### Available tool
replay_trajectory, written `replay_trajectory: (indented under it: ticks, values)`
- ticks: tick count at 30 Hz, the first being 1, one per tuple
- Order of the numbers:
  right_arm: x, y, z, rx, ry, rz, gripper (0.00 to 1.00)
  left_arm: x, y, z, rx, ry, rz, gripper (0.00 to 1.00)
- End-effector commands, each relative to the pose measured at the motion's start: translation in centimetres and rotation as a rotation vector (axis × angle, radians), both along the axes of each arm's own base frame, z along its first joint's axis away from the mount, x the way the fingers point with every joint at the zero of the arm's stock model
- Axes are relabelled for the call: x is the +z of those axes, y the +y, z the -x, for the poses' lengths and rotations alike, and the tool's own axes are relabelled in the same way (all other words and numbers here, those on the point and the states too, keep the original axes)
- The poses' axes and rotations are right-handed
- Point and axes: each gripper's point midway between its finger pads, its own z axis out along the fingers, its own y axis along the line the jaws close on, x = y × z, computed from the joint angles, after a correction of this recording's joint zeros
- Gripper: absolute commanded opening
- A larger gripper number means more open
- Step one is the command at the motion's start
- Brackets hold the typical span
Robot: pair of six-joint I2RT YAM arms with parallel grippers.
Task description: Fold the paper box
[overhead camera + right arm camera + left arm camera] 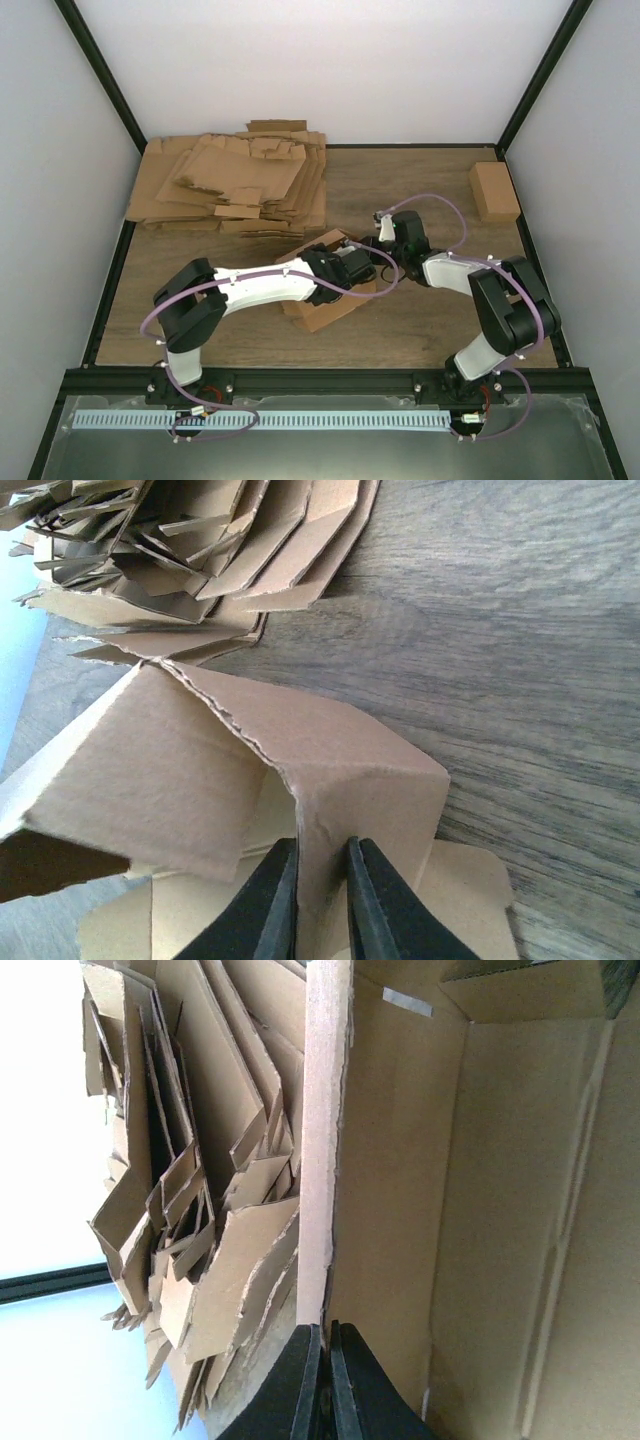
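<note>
The paper box (322,310) is a half-folded brown cardboard piece in the middle of the wooden table, under both wrists. My left gripper (352,268) is shut on the edge of one upright wall of the box (325,1160); the jaws (326,1335) pinch the wall's thin edge, with the box's inside panels to the right. My right gripper (385,232) is opening around a folded corner wall of the box (360,770); its fingers (322,870) stand on either side of that wall. A rounded tab (465,900) lies flat on the table below.
A thick heap of flat cardboard sheets (235,180) lies at the back left, close behind the box. A small finished brown carton (494,190) sits at the back right. Black frame rails edge the table.
</note>
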Motion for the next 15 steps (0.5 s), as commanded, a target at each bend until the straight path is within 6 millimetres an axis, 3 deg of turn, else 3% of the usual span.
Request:
replay_trajectory:
  ticks: [1,11,15]
  values:
    - [1.3,1.1,-0.7,0.029,-0.028,-0.030,0.16,-1.8,0.3,-0.5,-0.003,-0.007,-0.075,0.04]
    - [1.9,1.2,-0.1,0.065,-0.071,-0.041,0.30,-2.2,0.3,-0.8,0.000,-0.023,-0.095,0.04]
    - [2.8,-0.2,0.2,0.042,-0.091,-0.058,0.39,-1.9,0.4,-0.9,0.002,-0.035,-0.097,0.04]
